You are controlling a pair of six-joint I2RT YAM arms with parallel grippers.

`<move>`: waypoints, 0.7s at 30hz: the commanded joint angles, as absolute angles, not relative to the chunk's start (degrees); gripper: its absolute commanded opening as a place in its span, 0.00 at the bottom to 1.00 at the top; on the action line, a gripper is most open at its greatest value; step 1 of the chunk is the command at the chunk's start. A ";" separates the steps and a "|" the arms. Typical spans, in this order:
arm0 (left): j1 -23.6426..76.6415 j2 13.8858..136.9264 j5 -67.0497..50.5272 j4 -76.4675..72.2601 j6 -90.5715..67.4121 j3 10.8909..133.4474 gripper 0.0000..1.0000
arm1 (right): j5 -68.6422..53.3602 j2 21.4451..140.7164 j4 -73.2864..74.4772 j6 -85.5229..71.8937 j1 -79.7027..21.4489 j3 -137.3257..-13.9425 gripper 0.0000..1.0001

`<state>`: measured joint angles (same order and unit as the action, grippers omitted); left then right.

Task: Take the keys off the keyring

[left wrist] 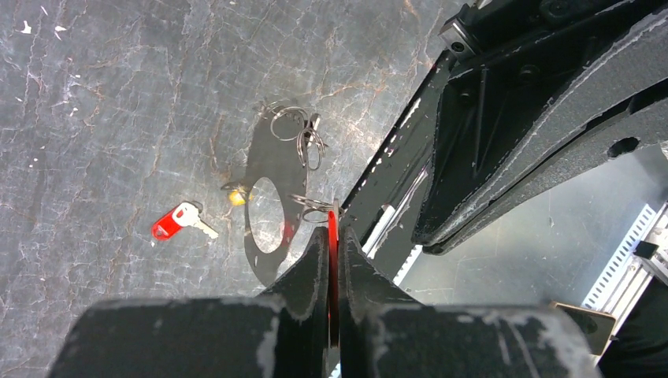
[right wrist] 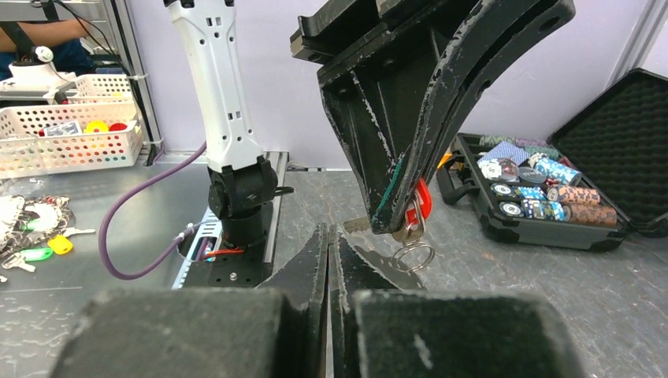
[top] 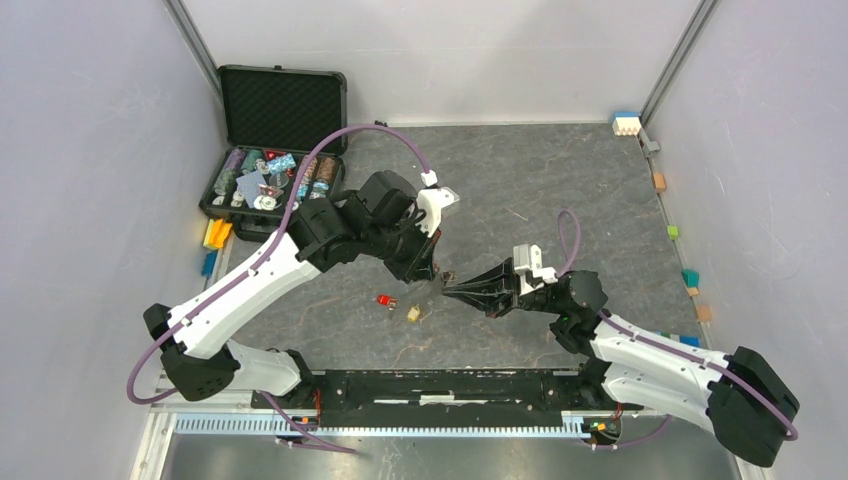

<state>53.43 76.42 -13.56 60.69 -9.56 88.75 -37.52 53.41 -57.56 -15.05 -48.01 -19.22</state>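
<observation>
Surface: grey marbled table (top: 560, 180); one chip case (top: 280, 100) upper left.
Left gripper (left wrist: 332, 227): pinching held red key (right wrist: 423, 201).
Right gripper (right wrist: 328, 236): fingers pressed together, empty.
Loose keys: two, loose red key (left wrist: 177, 222) and gold key (left wrist: 236, 197), beside keyring (left wrist: 264, 169), mid-frame.

Red keys: two (top: 385, 299) (right wrist: 422, 198); yellow key: one (top: 414, 314); hands: two (left wrist: 332, 236) (right wrist: 328, 232); chip case: one (top: 280, 110)

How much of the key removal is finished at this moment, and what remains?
Done: one red key and one gold key lie loose on the table. In hand: the left fingers are shut on another red-headed key, a silver ring hanging from it; the shut right fingers point toward it. Left: free that key from its ring.
</observation>
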 commanded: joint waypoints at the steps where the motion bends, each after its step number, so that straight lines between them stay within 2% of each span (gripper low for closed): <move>1: 53.35 75.17 -13.27 57.42 -9.67 89.21 0.02 | -37.46 52.04 -57.54 -12.78 -48.34 -18.88 0.00; 3: 53.35 75.06 -13.28 57.50 -9.58 89.21 0.02 | -34.64 51.89 -55.39 -11.73 -48.38 -18.86 0.04; 6: 53.34 74.92 -13.27 57.51 -9.58 89.21 0.02 | -31.80 52.27 -52.63 -10.66 -48.34 -19.16 0.18; 11: 53.35 74.95 -13.59 57.70 -9.53 89.30 0.02 | -31.19 53.67 -52.20 -10.73 -48.35 -20.10 0.26; 21: 53.35 74.87 -14.06 57.67 -9.41 89.21 0.02 | -29.40 56.46 -53.12 -12.55 -48.36 -21.97 0.29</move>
<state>53.43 76.40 -13.56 60.69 -9.56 88.75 -30.46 55.66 -51.33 -11.75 -48.01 -19.09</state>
